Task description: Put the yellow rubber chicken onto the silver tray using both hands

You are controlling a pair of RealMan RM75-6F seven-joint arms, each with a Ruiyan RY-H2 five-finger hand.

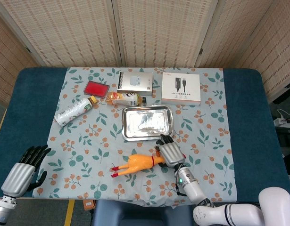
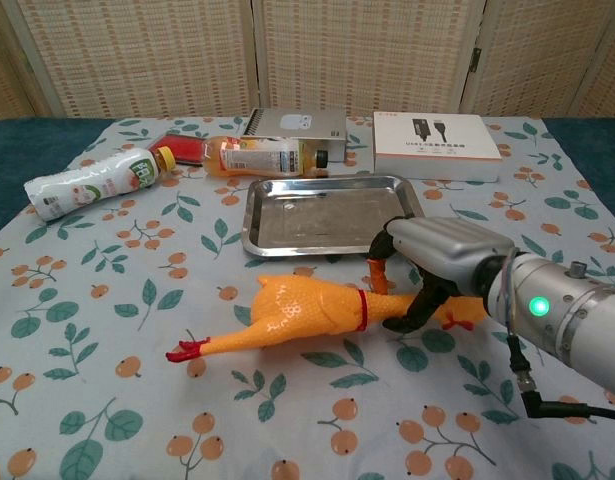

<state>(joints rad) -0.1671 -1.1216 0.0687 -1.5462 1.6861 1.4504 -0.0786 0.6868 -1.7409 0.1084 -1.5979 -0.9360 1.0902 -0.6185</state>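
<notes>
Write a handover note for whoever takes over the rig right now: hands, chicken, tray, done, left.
Right hand: fingers curled over the chicken's neck end, apparently gripping it.
Left hand: open, holding nothing, at the table's near left corner, far from the chicken.
Chicken: on the cloth just in front of the tray, feet pointing left.
Tray: empty.
Done: right hand on the chicken.
Left: bring the left hand to the feet end, lift with both, set it on the tray.
</notes>
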